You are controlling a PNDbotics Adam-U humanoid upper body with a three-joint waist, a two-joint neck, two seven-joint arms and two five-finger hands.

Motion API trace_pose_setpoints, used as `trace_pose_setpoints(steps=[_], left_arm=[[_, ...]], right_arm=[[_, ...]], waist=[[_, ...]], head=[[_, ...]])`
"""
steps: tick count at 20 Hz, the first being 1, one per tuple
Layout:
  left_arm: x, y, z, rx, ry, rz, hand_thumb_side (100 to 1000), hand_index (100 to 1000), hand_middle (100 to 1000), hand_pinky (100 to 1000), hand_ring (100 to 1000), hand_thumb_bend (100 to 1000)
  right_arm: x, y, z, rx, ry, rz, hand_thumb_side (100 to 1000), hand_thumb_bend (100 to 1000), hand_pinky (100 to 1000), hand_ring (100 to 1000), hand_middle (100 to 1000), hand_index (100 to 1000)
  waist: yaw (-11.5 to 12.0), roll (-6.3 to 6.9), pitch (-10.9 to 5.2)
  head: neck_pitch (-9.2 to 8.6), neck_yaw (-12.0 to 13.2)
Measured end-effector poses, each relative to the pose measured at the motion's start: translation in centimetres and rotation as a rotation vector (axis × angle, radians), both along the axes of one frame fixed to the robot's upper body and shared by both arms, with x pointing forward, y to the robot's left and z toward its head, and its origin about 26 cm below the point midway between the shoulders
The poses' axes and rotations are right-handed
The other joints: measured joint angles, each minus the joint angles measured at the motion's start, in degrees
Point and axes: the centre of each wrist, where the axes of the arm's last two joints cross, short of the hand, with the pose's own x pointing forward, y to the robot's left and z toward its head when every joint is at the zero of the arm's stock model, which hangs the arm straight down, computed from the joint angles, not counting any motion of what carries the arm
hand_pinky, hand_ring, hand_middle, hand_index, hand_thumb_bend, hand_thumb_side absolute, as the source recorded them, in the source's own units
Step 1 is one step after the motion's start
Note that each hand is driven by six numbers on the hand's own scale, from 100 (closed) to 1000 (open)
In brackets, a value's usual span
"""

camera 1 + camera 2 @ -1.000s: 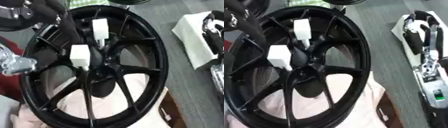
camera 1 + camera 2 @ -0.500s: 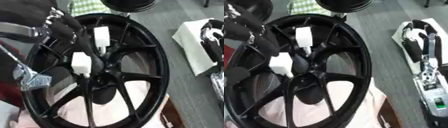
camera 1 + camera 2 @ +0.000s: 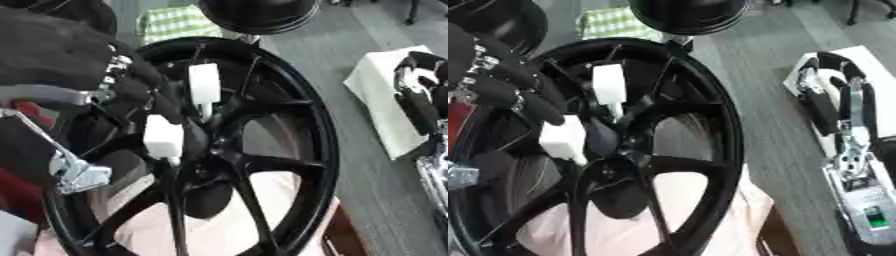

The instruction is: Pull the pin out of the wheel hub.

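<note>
Left hand (image 3: 500, 85) is in over the upper-left rim of the wheel hub (image 3: 297, 125), its arm filling the top-left corner of the left eye view, black fingers (image 3: 540, 107) bent downward and reaching toward the centre. The fingertips hang beside the lower white pin (image 3: 164, 139), apart from it by a sliver or just brushing it; I cannot tell which, and they are not wrapped round it. That pin stands in the hub just left of the centre, where the spokes meet. A second white pin (image 3: 204, 86), taller, stands in the hub above it, nearer the top rim. The hub itself is a black multi-spoke wheel, lying flat on a pale pink cloth (image 3: 219, 225).

Over on the right, the right hand (image 3: 837, 102) lies on a white sheet (image 3: 381, 100), well apart from the wheel; its fingers look relaxed, holding nothing. A round black object (image 3: 689, 14) sits beyond the hub's far rim.
</note>
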Motion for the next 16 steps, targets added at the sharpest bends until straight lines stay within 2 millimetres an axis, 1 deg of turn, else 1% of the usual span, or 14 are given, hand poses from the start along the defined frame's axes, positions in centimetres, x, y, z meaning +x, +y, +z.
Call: trace_pose_setpoints(steps=[2,5,6,7,8,12,16], left_arm=[[0.5,0.3,-0.4,0.000,0.012,0.015,825,857,775,835,834,100],[1.2,0.7,-1.0,-0.002,0.034,0.036,969,843,759,827,826,100],[1.4,0.8,-1.1,-0.003,0.041,0.042,996,839,754,825,823,100],[1.6,0.9,-1.3,-0.004,0.048,0.047,1000,836,749,822,819,100],[1.6,1.0,-1.3,-0.007,0.051,0.050,1000,834,746,821,817,124],[1.8,1.4,-1.4,-0.016,0.061,0.055,1000,845,747,818,816,111],[1.8,1.8,-1.4,-0.025,0.071,0.059,1000,856,740,811,809,100]], right_arm=[[0.0,0.0,0.0,-0.001,0.001,0.002,579,100,919,1000,713,791],[0.1,0.2,0.1,0.000,-0.002,0.007,581,100,919,1000,713,791],[0.2,0.3,0.0,0.002,-0.002,0.008,581,100,919,1000,714,791],[0.2,0.3,0.0,0.004,-0.002,0.008,581,100,919,1000,714,791],[0.2,0.3,0.0,0.004,-0.002,0.008,582,100,919,1000,714,791],[0.2,0.3,0.0,0.004,0.000,0.009,582,100,919,1000,714,790],[0.2,0.3,0.0,0.005,0.003,0.010,584,100,920,1000,714,790]], waist=[[0.00,0.00,0.20],[-0.05,0.00,0.50],[-0.07,0.00,0.58],[-0.09,0.00,0.66],[-0.11,0.00,0.71],[-0.28,0.00,0.84],[-0.43,0.00,0.91]], head=[[0.41,0.13],[0.87,0.25],[0.98,0.25],[1.19,0.24],[1.42,0.23],[1.86,0.16],[1.95,-0.05]])
